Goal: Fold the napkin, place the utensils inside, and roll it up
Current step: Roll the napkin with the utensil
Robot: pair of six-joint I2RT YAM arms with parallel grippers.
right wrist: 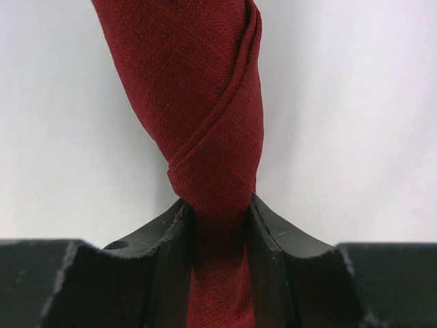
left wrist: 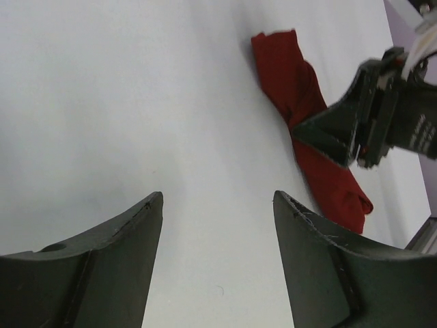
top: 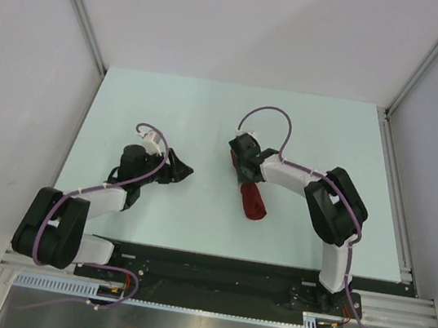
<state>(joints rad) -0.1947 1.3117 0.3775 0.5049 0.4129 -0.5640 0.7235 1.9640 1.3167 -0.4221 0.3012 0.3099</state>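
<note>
A dark red napkin, rolled into a twisted bundle, lies near the middle of a pale table. The right gripper pinches the roll partway along, its jaws closed on the cloth. Left of the napkin and apart from it, the left gripper has its jaws wide, holding nothing.

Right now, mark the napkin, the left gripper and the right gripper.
napkin [top: 253, 204]: top view, lower end of the rolled cloth.
left gripper [left wrist: 218, 198]: left wrist view, midway between fingertips.
right gripper [right wrist: 218, 203]: right wrist view, midway between fingertips.
</note>
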